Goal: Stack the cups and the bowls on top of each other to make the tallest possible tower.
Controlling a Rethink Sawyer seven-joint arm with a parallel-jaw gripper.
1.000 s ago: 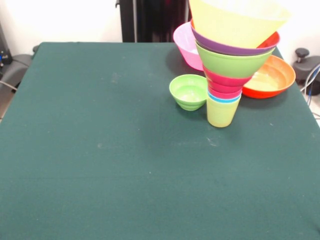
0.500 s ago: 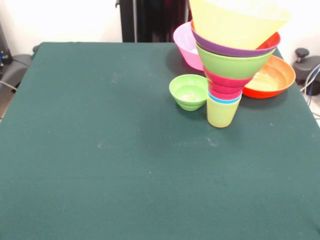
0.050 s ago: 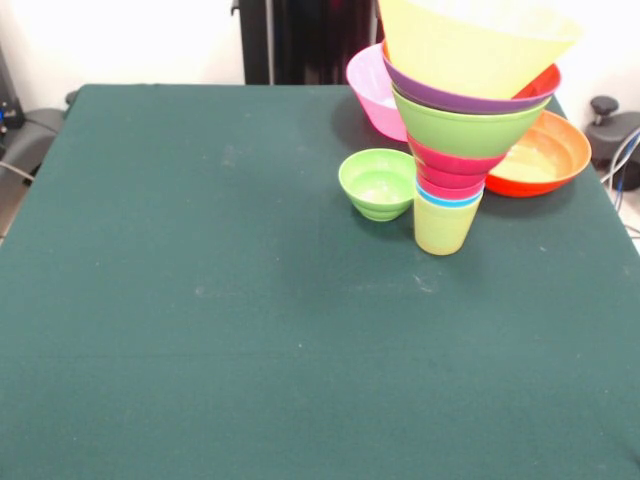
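Front view gives me the tower [image 3: 455, 130] at the table's far right: a yellow-green cup [image 3: 443, 227] stands on the cloth at the bottom, a blue rim and a red one show just above it, then a magenta-red bowl, a lime green bowl [image 3: 465, 125], a purple bowl [image 3: 450, 95] with a red-orange edge peeking out to its right, and a big yellow bowl [image 3: 470, 40] on top that runs out of the picture's upper edge. It widens upward like a funnel and I read it as upright, though top-heavy on that one narrow cup. Touching or nearly touching the cup's left side sits a small green bowl [image 3: 378, 183], loose on the table [image 3: 200, 300]. Behind the tower a pink bowl [image 3: 372, 90] and a big orange bowl [image 3: 545, 155] are also unstacked. I see no gripper anywhere, so I can't say whether it is released or clenched. My judgement: we're between placements, with three bowls left to add. The next pick wants care, because the small green bowl sits so close to the base that any nudge could topple everything; I'd approach it from the open left side.
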